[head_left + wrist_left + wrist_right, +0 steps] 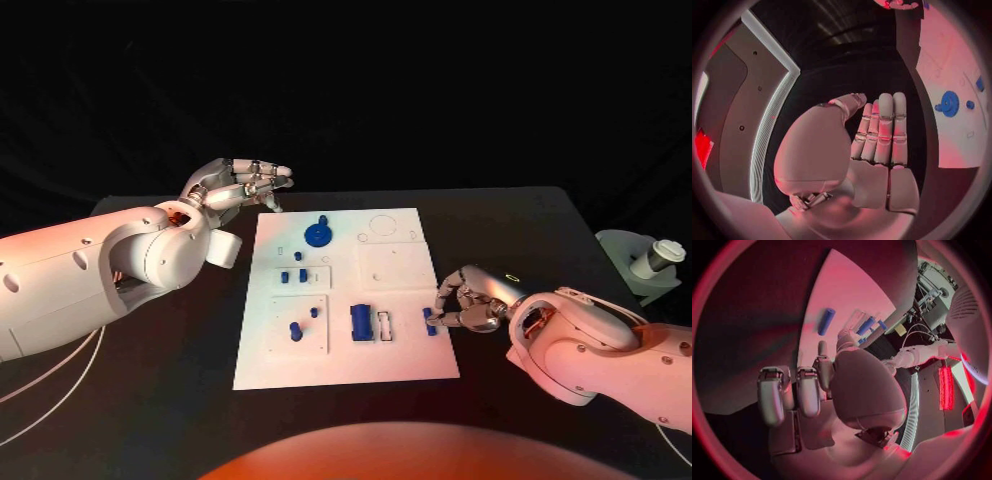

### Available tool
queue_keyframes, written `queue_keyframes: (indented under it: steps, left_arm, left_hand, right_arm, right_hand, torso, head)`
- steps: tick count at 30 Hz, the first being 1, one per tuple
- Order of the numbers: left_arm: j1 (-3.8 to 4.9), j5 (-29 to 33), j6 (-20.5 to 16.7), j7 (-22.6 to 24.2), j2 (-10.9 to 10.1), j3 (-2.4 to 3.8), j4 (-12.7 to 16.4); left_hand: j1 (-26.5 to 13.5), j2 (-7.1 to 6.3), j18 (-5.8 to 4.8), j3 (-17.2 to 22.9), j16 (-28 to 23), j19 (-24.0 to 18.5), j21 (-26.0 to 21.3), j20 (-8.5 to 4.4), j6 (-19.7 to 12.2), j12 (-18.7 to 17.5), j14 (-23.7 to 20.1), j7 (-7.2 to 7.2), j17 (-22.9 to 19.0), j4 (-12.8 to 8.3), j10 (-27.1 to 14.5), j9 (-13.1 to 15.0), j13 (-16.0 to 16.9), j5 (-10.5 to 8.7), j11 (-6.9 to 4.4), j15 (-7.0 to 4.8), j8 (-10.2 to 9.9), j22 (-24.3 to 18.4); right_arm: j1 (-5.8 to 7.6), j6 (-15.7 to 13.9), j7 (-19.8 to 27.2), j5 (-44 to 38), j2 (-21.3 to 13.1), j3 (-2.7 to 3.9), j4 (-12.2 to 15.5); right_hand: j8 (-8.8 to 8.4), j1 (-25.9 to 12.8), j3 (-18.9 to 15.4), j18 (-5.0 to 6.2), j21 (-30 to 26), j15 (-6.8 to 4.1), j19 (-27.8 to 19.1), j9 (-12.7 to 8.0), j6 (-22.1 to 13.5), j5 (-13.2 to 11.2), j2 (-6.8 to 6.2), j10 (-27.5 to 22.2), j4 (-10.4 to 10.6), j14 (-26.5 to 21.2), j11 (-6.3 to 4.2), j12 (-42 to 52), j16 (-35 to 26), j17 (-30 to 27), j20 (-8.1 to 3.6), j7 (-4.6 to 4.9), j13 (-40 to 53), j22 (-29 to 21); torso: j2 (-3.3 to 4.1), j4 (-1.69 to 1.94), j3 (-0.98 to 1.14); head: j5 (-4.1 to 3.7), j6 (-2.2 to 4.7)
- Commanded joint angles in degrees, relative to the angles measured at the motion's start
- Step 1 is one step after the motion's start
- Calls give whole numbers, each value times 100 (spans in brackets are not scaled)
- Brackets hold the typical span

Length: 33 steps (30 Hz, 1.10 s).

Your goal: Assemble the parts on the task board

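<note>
The white task board (411, 355) lies mid-table with several blue parts on it. A blue toothed disc (319, 235) (949, 104) sits near its far end, and a blue block (361, 322) stands by a small white frame (385, 325). Blue pegs (296, 331) stand in the near-left panel. My right hand (469, 302) is at the board's right edge. Its fingertips reach close to a short blue cylinder (430, 320) (826, 321) lying there, with a small gap showing in the right wrist view. My left hand (238, 185) (879, 145) hovers off the board's far-left corner, fingers straight, side by side, holding nothing.
Off the table's right side stands a pale holder with a white cup (661, 256). Bare black table (173, 370) runs on both sides of the board. Two more small blue pieces (867, 325) show beyond the cylinder in the right wrist view.
</note>
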Motion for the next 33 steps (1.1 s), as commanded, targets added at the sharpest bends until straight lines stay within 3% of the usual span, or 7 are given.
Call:
queue_keyframes:
  steps: [1, 6, 17, 26, 30, 32, 33]
  left_arm:
    - [2, 19, 101, 40, 12, 1, 6]
    - [2, 19, 102, 38, 4, 0, 10]
    - [3, 19, 103, 33, -20, 0, 27]
    - [3, 18, 113, 23, -29, 0, 34]
    - [3, 17, 121, 15, -34, 0, 39]
    - [3, 13, 129, 7, -36, 0, 42]
    - [3, 10, 133, 0, -38, 0, 43]
  left_hand:
    - [5, 52, 37, -2, 26, 58, -20, 1, -37, 21, -36, 1, -9, 19, -30, -7, -5, 6, 8, 7, 20, -10]
    - [5, 52, 37, -2, 26, 58, -20, 1, -37, 21, -36, 1, -9, 19, -30, -7, -5, 6, 8, 7, 20, -10]
    - [5, 49, 36, -4, 26, 61, -21, 0, -41, 26, -37, 3, -11, 19, -34, -9, -6, 5, 10, 8, 24, -11]
    - [2, 51, 36, -4, 26, 61, -22, 1, -41, 27, -37, 3, -12, 21, -34, -9, -6, 5, 10, 8, 25, -11]
    - [2, 51, 36, -4, 26, 61, -22, 1, -41, 27, -37, 3, -12, 21, -34, -9, -6, 5, 10, 8, 25, -11]
    - [2, 51, 36, -4, 26, 61, -22, 1, -41, 27, -37, 3, -12, 21, -34, -9, -6, 5, 10, 8, 25, -11]
    - [2, 51, 36, -4, 26, 61, -22, 1, -41, 27, -37, 3, -12, 21, -34, -9, -6, 5, 10, 8, 25, -11]
  right_arm:
    - [-43, 144, -186, -234, 31, 0, -36]
    - [-94, 209, -269, -278, 96, -4, -104]
    - [-178, 269, -341, -333, 285, -8, -276]
    - [-228, 353, -346, -399, 486, -9, -415]
    - [-255, 515, -402, -629, 539, -10, -451]
    - [-265, 648, -449, -806, 555, -11, -463]
    - [-269, 712, -468, -902, 559, -12, -468]
  right_hand:
    - [-32, -45, 34, -17, -1, 37, 467, -13, 30, 14, 62, 16, 11, 424, 39, -16, -26, 605, 47, 13, -913, 1424]
    - [-42, -77, 35, -19, 9, 35, 471, -21, 79, 12, 68, 21, 10, 426, 34, -17, -22, 615, 50, 5, -911, 1427]
    - [-74, -122, 64, -19, 7, 27, 470, -41, 155, 25, 120, 25, 7, 425, 20, -25, -25, 610, 50, -14, -908, 1427]
    - [-185, 284, 507, -23, 29, -44, 480, -100, 328, 13, 302, 42, -49, 433, -59, -26, -13, 650, -5, -104, -880, 1433]
    - [-225, 714, 915, -28, 48, -82, 488, -114, 383, 109, 216, 32, -236, 439, -102, -42, -1, 686, -42, -146, -871, 1439]
    - [-231, 823, 1078, -30, 58, -89, 492, -113, 419, 140, 125, 31, -300, 443, -109, -52, 7, 706, -52, -154, -871, 1442]
    - [-254, 834, 1284, -29, 49, -76, 488, -116, 443, 152, -1, 28, -304, 441, -110, -76, 4, 703, -50, -145, -878, 1440]
  torso:
    - [7, 17, 0]
    - [8, 19, -14]
    - [2, 14, -10]
    - [3, 17, -11]
    - [3, 13, -12]
    - [2, 14, -12]
    - [0, 14, -10]
  head:
    - [-9, -13]
    - [-6, -33]
    - [10, -59]
    - [15, -80]
    - [20, -86]
    - [25, -88]
    - [29, -90]
